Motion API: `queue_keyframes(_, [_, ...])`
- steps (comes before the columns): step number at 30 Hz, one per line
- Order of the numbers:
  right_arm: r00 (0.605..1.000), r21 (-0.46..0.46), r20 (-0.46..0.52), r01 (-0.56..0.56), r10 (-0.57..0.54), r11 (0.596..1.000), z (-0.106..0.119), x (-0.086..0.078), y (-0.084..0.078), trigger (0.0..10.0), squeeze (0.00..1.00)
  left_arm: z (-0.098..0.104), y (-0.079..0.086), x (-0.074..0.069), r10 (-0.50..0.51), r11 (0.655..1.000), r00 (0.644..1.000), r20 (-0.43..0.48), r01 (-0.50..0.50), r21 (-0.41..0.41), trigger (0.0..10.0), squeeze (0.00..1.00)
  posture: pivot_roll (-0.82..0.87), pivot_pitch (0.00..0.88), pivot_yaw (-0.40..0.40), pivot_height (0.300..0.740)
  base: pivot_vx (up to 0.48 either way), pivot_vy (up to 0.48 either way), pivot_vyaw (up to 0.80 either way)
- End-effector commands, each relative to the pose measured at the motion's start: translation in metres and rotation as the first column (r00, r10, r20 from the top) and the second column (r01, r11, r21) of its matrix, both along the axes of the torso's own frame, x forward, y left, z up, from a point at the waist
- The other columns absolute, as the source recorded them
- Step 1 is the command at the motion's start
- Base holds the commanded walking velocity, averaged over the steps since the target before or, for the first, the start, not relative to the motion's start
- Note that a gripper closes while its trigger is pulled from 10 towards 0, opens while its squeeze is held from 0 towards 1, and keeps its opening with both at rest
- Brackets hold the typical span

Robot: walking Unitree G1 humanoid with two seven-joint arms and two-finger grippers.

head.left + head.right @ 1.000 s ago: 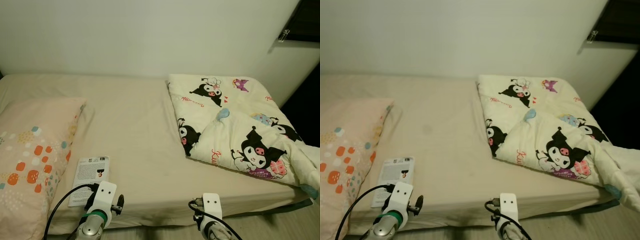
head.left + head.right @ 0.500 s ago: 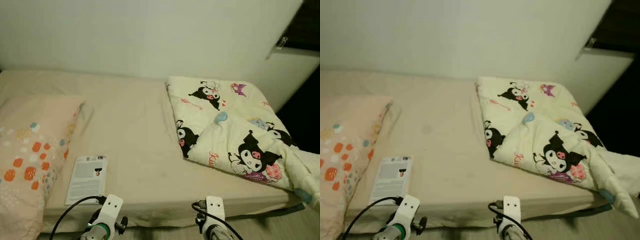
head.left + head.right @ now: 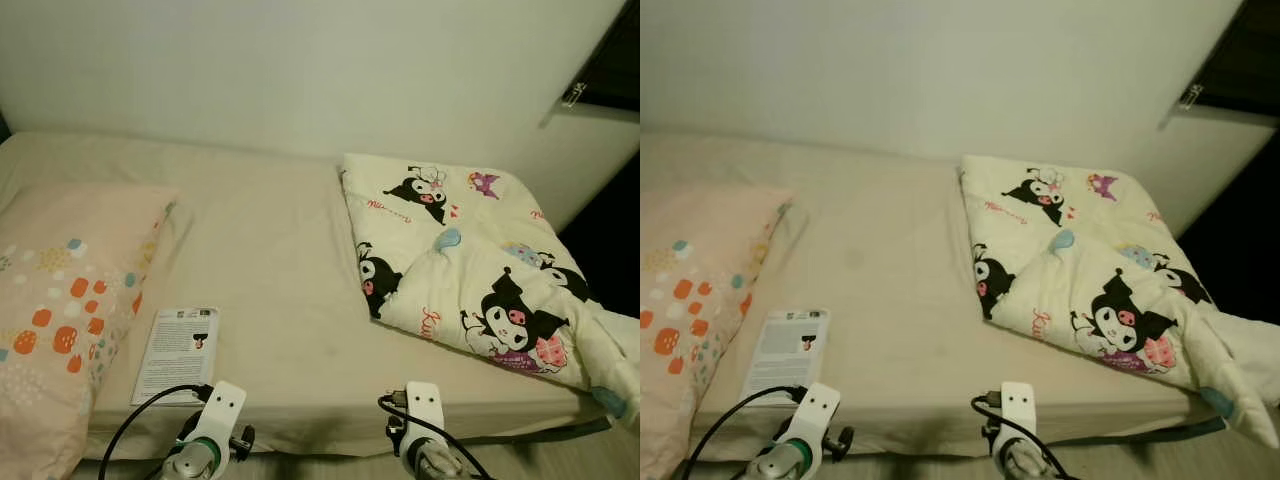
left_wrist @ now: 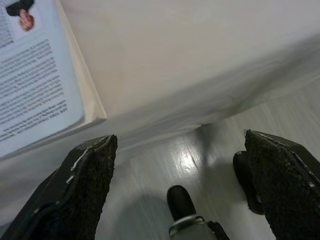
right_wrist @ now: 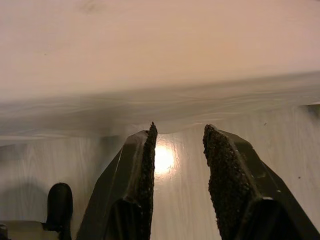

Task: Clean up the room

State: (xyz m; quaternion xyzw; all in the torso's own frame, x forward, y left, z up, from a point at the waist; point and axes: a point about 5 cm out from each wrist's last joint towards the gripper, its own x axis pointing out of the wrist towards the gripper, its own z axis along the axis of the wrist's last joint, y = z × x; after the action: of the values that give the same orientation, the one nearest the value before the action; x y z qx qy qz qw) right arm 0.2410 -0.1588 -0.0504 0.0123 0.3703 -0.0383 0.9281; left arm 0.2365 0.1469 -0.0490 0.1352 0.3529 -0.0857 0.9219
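A white printed booklet (image 3: 180, 342) lies flat near the bed's front left edge, beside a peach pillow (image 3: 60, 310) with orange spots. A cream cartoon blanket (image 3: 470, 270) is bunched on the bed's right half, one corner hanging off the right side. My left gripper (image 4: 179, 140) is open wide, low by the bed's front edge, with the booklet (image 4: 30, 90) just beyond its fingers. My right gripper (image 5: 179, 127) is open by a narrow gap, holding nothing, and points at the mattress side and the floor.
The bed's beige sheet (image 3: 270, 260) runs to a white wall behind. Pale wood floor (image 5: 170, 170) lies under the front edge. A dark opening (image 3: 610, 200) is at the far right. My two wrists (image 3: 215, 415) sit at the bottom of the eye views.
The whole picture has shifted with the camera. Both wrists sit about as high in view as a second ago, the left one off the booklet's corner. Nothing on the bed has moved.
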Motion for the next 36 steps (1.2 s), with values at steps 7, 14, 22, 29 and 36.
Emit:
queue_keyframes(7, [1.0,-0.005,-0.021,-0.006,0.006,1.0,-0.001,0.0,-0.004,10.0,0.0,-0.004,-0.005,-0.002,-0.003,1.0,1.0,-0.026,0.003,-0.007,10.0,0.0,0.15,0.0,-0.106,0.74,0.0,0.0,0.0])
queue_keyframes(14, [1.0,-0.003,-0.03,0.007,-0.007,1.0,-0.003,-0.003,-0.005,10.0,0.0,-0.007,-0.004,-0.006,-0.005,1.0,0.999,-0.041,0.005,-0.007,10.0,0.0,0.15,0.0,-0.101,0.74,0.0,0.0,0.0])
queue_keyframes(22, [0.999,-0.007,-0.034,-0.008,0.008,1.0,-0.003,-0.004,-0.005,10.0,0.0,-0.011,0.001,-0.012,0.007,1.0,0.998,-0.055,-0.007,-0.003,10.0,0.0,0.15,0.0,-0.106,0.74,0.0,0.0,0.0])
queue_keyframes(29, [0.999,-0.002,-0.036,-0.004,0.004,1.0,-0.004,-0.004,-0.004,10.0,0.0,-0.013,0.002,-0.013,0.009,1.0,0.998,-0.065,-0.009,-0.002,10.0,0.0,0.15,0.0,-0.106,0.74,0.0,0.0,0.0])
queue_keyframes(36, [0.999,-0.003,-0.035,-0.002,0.002,1.0,-0.004,-0.004,-0.004,10.0,0.0,-0.015,-0.001,-0.015,0.007,1.0,0.997,-0.076,-0.007,-0.001,10.0,0.0,0.15,0.0,-0.106,0.74,0.0,0.0,0.0])
